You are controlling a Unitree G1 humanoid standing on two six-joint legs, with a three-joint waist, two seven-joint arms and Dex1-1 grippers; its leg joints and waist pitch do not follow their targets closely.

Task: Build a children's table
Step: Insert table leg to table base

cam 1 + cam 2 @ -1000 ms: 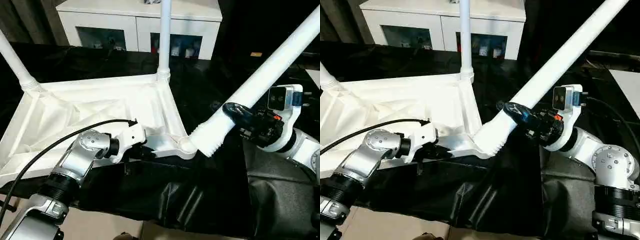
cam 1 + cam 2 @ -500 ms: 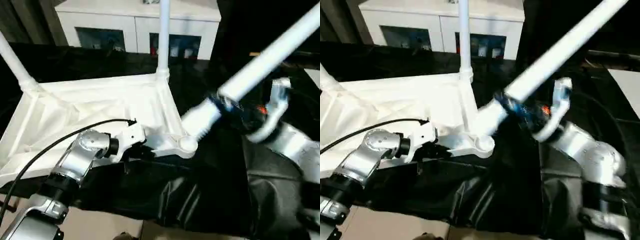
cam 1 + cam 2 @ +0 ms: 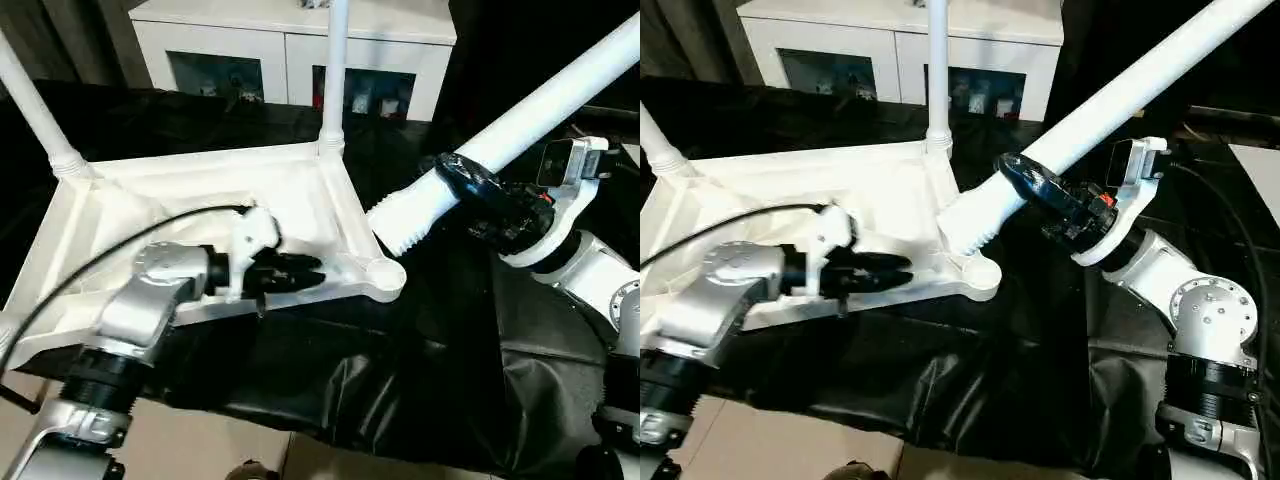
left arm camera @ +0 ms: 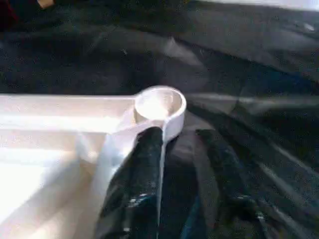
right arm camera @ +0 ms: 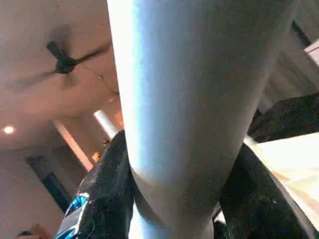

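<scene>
The white tabletop [image 3: 200, 168] lies upside down on the black cloth. One white leg [image 3: 335, 60] stands in its far right corner and another leg [image 3: 35, 105] in its far left corner. My right gripper [image 3: 455, 175] is shut on a third leg [image 3: 560, 85], which slants up to the right. Its ribbed end [image 3: 398, 225] hangs just above and behind the near right corner socket [image 3: 385, 280]. My left gripper [image 3: 318, 272] is open, low over the near rim and pointing at that socket [image 4: 159, 103]. One finger [image 4: 142, 169] lies along the rim, the other over the cloth.
A white glass-door cabinet [image 3: 290, 50] stands behind the black-draped work table [image 3: 420, 370]. A black cable [image 3: 100, 260] arcs over the tabletop to my left wrist. Beige floor [image 3: 200, 450] shows below the table's near edge.
My left gripper has let go of the near rim, opened and turned toward the socket. My right arm has swung the leg so its ribbed end went from beside the socket to just above it.
</scene>
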